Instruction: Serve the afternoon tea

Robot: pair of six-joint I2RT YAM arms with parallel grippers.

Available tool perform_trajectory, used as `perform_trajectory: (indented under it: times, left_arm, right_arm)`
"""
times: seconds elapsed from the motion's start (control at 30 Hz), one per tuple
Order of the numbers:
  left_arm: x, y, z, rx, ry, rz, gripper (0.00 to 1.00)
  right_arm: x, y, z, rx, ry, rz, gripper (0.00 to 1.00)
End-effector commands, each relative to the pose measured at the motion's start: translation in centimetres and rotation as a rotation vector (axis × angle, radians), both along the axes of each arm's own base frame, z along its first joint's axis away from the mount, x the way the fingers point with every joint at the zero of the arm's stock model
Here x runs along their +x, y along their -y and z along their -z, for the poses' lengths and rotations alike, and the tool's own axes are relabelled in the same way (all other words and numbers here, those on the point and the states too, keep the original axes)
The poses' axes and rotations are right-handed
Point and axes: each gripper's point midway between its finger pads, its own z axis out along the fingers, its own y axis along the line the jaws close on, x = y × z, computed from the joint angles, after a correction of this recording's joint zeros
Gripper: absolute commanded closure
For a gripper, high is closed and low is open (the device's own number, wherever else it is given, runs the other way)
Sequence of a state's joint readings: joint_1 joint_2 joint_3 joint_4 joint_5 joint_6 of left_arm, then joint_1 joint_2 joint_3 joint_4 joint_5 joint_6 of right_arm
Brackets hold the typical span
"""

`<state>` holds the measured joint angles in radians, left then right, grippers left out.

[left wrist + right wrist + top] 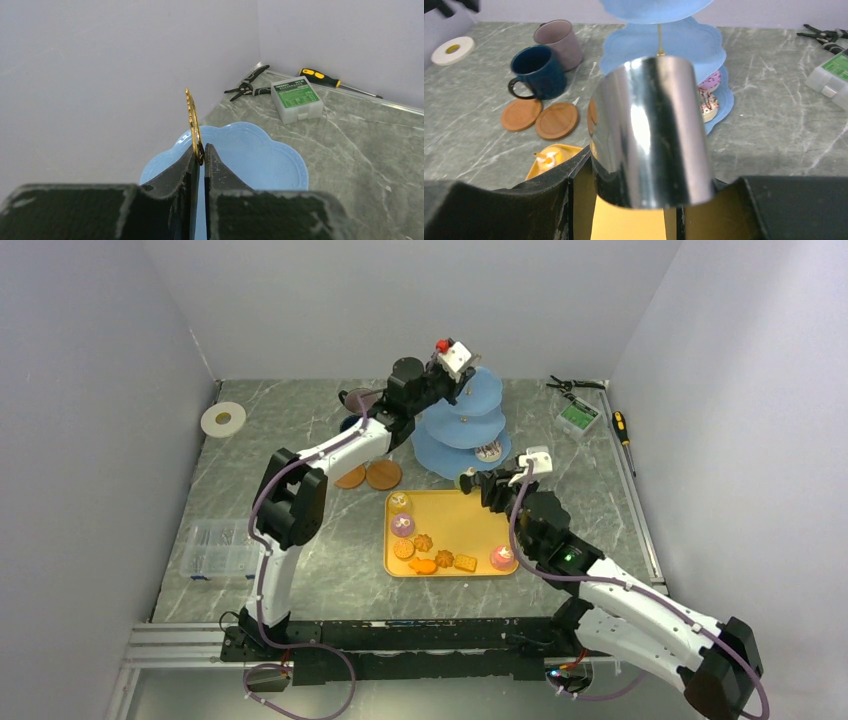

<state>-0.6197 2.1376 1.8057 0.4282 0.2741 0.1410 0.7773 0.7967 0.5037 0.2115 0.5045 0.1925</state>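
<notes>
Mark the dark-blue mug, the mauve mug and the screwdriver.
dark-blue mug [541, 77], right wrist view, on its outer side wall.
mauve mug [561, 47], right wrist view, on its outer side wall.
screwdriver [320, 77], left wrist view, on its yellow-and-black handle.

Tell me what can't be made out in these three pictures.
- Top view: mauve mug and dark-blue mug mostly hidden behind the left arm; the label on the box too small to read.
- Right wrist view: the shiny metal tool in the right gripper blocks the tray and part of the stand; its tip is unseen.
- Left wrist view: the top tier hides the lower tiers; the left gripper covers the base of the gold handle.
</notes>
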Motion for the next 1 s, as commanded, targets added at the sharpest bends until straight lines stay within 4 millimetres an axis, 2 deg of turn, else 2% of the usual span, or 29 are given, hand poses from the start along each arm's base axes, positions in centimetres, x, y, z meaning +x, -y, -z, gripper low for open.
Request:
perform_trajectory:
  times: [0.0,0.27,0.6,0.67,0.8,0.9,0.97]
  left_arm:
    - [-1.5,-1.8,-7.7,-0.064,0.271,-0.097,0.89]
    - [-2.9,-1.4,-8.4,-0.057,0.327,-0.118,0.88]
    - [-3.0,-2.6,-9.3,-0.047,0.311,-0.2,0.77]
    - [-3.3,-2.8,-9.5,-0.048,0.318,-0.198,0.71]
    - [-4.2,-2.9,-10.1,-0.05,0.329,-0.174,0.5]
    - [-4.8,-3.2,-10.4,-0.046,0.316,-0.166,0.39]
    - [-5.0,-3.5,-10.2,-0.021,0.287,-0.169,0.26]
  right_arm:
    - [1.7,1.3,-1.4,0.03,0.064,0.05,0.72]
    - [3.8,2.4,0.3,0.004,0.063,0.095,0.73]
    - [7.8,2.2,2.7,-0.016,0.059,0.131,0.75]
    - [8.6,2.0,3.4,-0.017,0.053,0.135,0.75]
    - [10.0,1.9,4.2,-0.009,0.059,0.155,0.76]
    - [10.6,1.9,4.0,-0.004,0.064,0.165,0.76]
    - [10.6,2.0,3.5,0.002,0.073,0.166,0.76]
